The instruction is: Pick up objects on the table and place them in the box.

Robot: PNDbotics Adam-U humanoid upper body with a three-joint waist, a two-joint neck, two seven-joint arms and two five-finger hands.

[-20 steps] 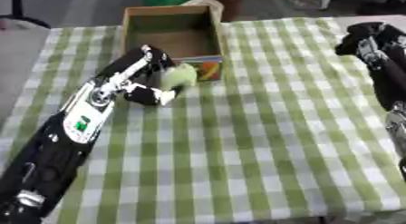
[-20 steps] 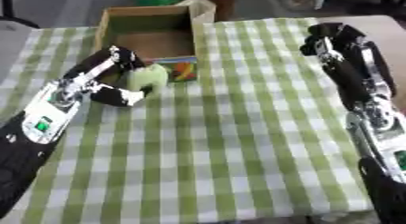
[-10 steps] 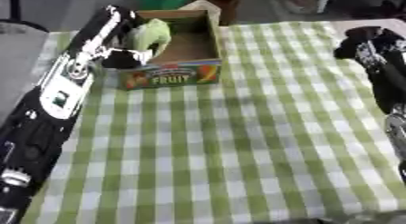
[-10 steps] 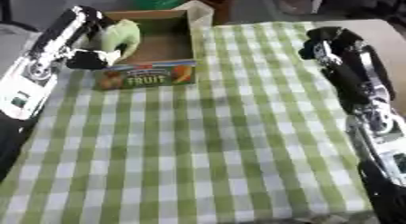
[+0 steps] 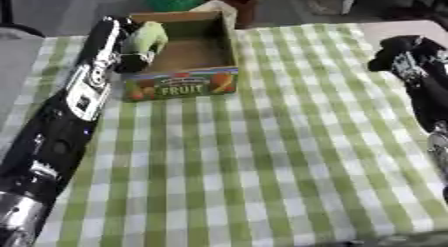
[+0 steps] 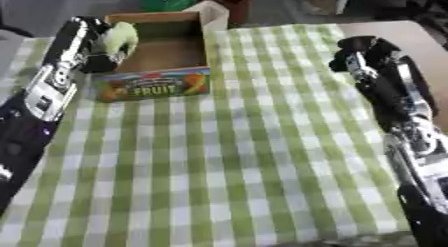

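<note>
Checked cloth (image 5: 262, 156) | box (image 5: 179, 86) reads "FRUIT" | left robot hand (image 5: 131, 46) clasps green object (image 5: 150, 36) | right robot hand (image 6: 363, 51) curled, empty

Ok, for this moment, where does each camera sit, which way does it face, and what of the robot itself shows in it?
Left eye view: in the head, looking down at the checked tablecloth and the box; the left hand at the box's left wall holds a green object; the right hand shows at the right edge.
Right eye view: beside it, same downward look, scene shifted left, showing more of the right arm.
Both share the box, the cloth, both arms and the green object.
</note>
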